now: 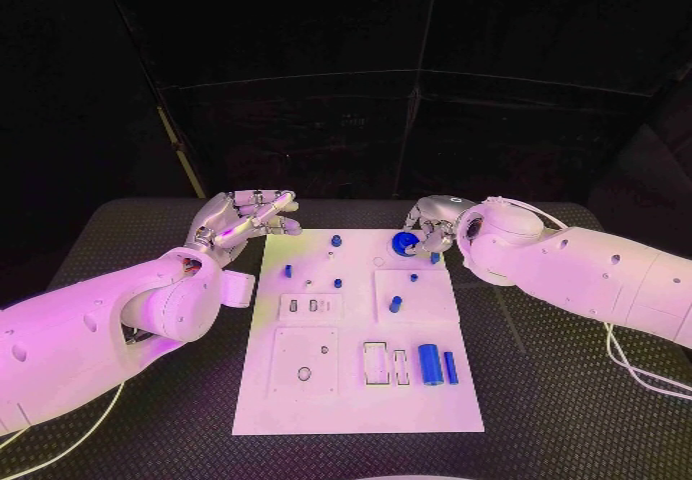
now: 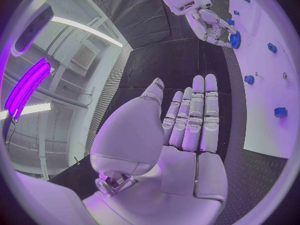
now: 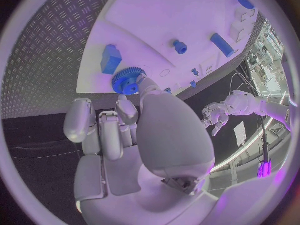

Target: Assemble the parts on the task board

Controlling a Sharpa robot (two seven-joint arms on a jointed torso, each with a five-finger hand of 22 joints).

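Board (image 1: 361, 400), white, centre frame, carrying blue parts: cylinder (image 1: 428, 362) and bar (image 1: 450, 367) lower right, pegs above. Gear (image 1: 405, 243) at board's upper right edge, pinched by right hand (image 1: 431, 222). Left hand (image 1: 242, 222), upper left, fingers spread, holding nothing.

One white task board (image 1: 361, 400), two robot hands, one blue gear (image 1: 405, 242), two long blue cylinders lying side by side.
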